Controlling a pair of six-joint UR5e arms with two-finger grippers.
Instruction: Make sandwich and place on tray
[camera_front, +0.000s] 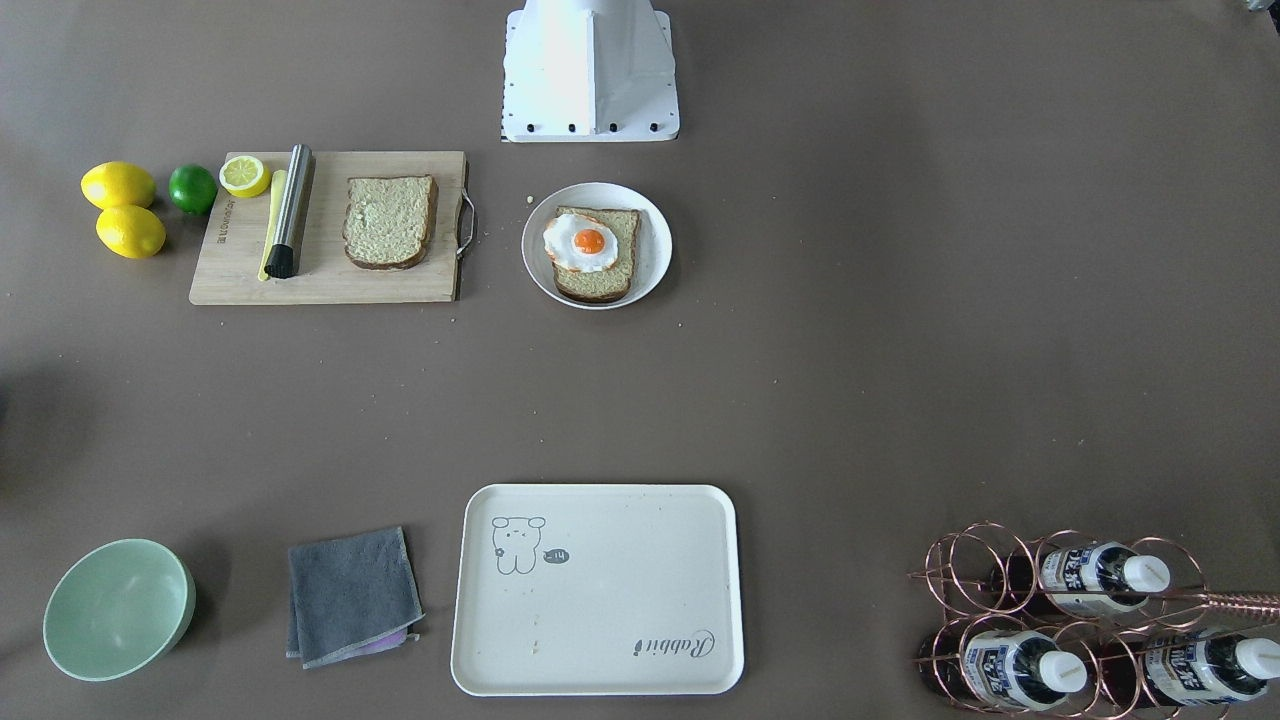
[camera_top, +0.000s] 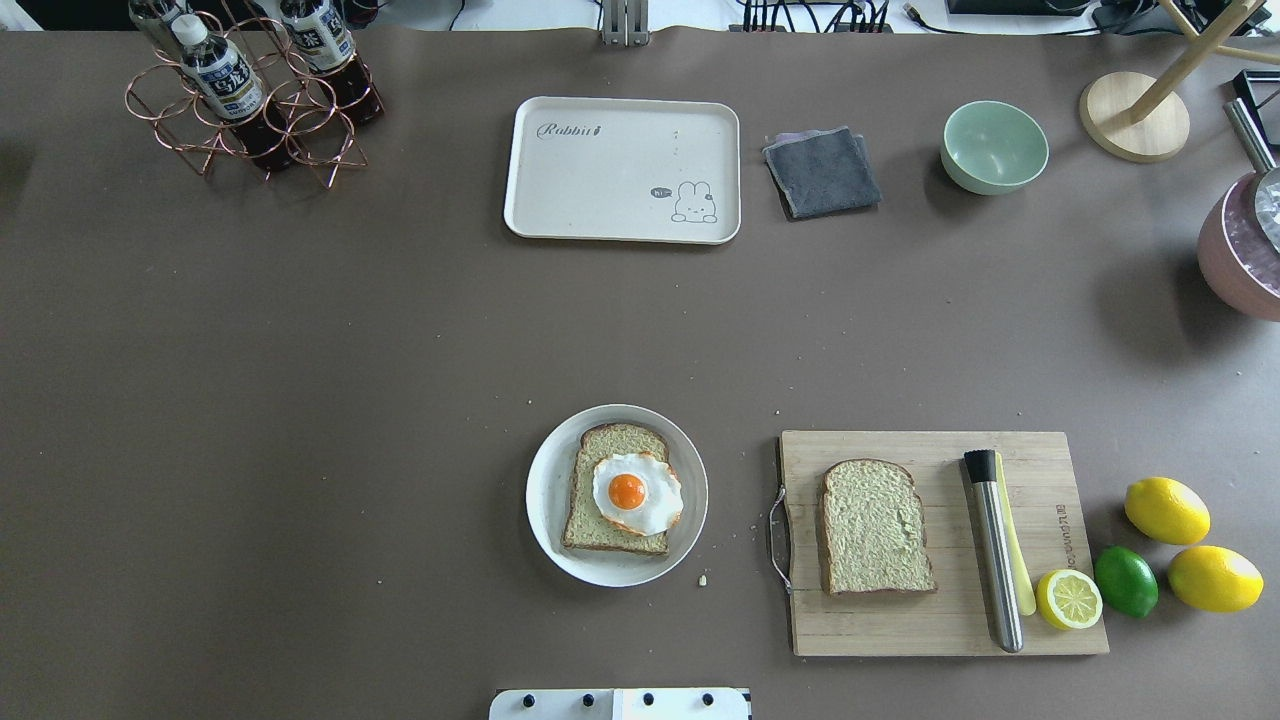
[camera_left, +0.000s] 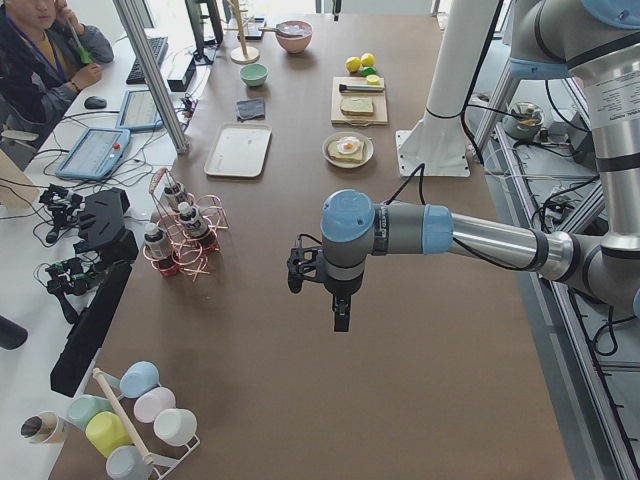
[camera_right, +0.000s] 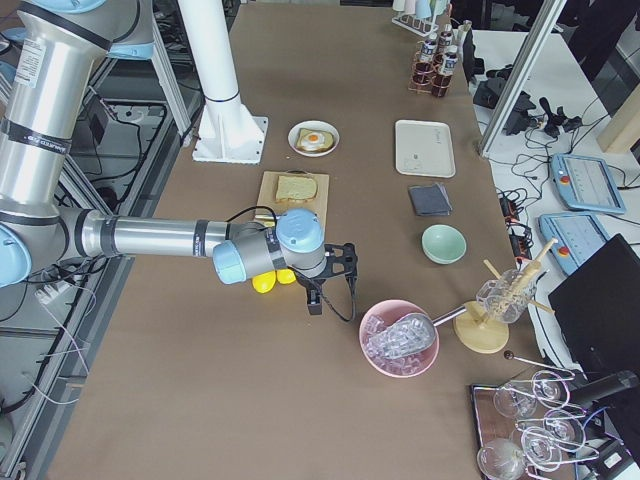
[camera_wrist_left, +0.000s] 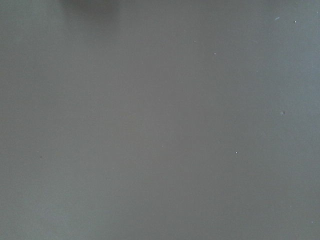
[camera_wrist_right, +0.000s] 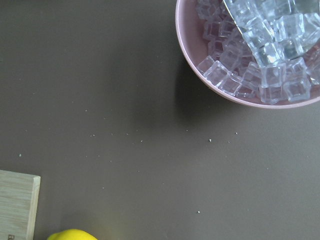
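Note:
A round white plate (camera_top: 545, 500) holds one slice of brown-crusted bread (camera_top: 600, 525) with a fried egg (camera_top: 636, 492) on top, uncovered. A second slice (camera_top: 875, 527) lies apart on the wooden cutting board (camera_top: 900, 630). The cream tray (camera_top: 600, 180) with the "Rabbit" script lies at the table's far side with nothing on it. My left gripper (camera_left: 340, 312) hangs over bare table far to the left and shows only in the exterior left view. My right gripper (camera_right: 313, 300) hangs beside the lemons and shows only in the exterior left and right views. I cannot tell whether either is open or shut.
On the board lie a steel tool (camera_top: 993, 550) and a half lemon (camera_top: 1068, 598). Two lemons (camera_top: 1166, 510) and a lime (camera_top: 1125, 580) lie right of it. A grey cloth (camera_top: 822, 172), green bowl (camera_top: 994, 146), bottle rack (camera_top: 250, 95) and pink ice bowl (camera_wrist_right: 250, 55) stand around.

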